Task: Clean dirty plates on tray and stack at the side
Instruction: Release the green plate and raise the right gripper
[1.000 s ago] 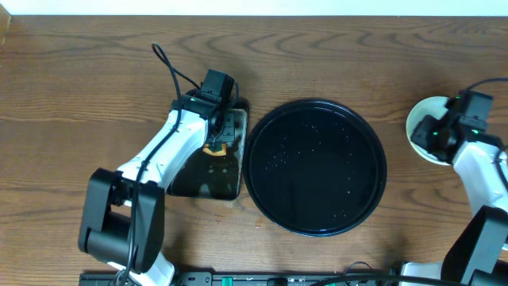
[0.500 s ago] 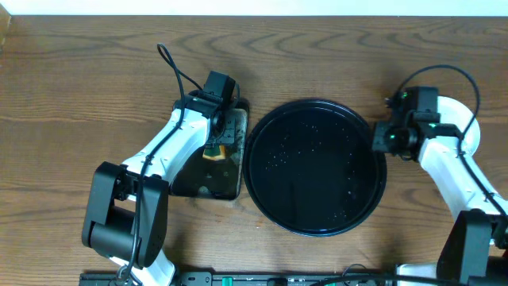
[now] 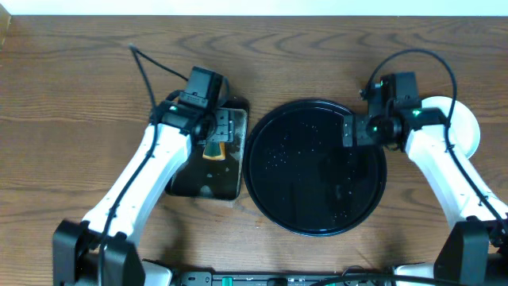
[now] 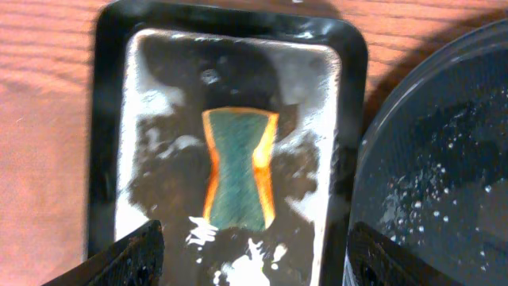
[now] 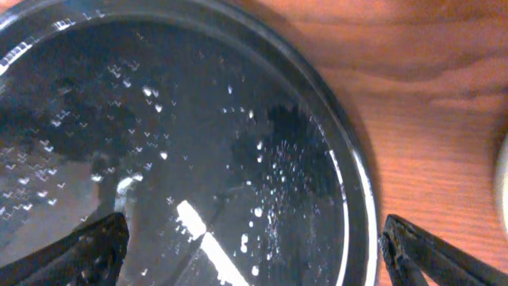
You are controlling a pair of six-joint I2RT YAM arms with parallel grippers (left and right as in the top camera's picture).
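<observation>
The round black tray (image 3: 315,208) sits mid-table, wet and with no plate on it. My right gripper (image 3: 350,131) hovers over its right rim, open and holding nothing. The right wrist view shows that gripper (image 5: 258,266) spread across the wet tray (image 5: 159,119) and its rim. A pale plate (image 3: 468,125) lies on the table right of the tray, partly hidden by the right arm; how many are stacked there I cannot tell. My left gripper (image 3: 219,127) is open above the black pan (image 3: 202,181). A green and orange sponge (image 4: 238,168) lies loose in the pan, ahead of the left gripper (image 4: 254,270).
The rectangular pan (image 4: 111,119) holds foamy water and stands tight against the tray's left edge (image 4: 444,159). Bare wooden table (image 3: 71,95) surrounds everything. A sliver of the plate (image 5: 503,171) shows at the right wrist view's edge.
My left gripper opened and let go of the sponge, which now lies in the pan. My right arm swung left from the plate to the tray's right rim, and its jaws opened wide.
</observation>
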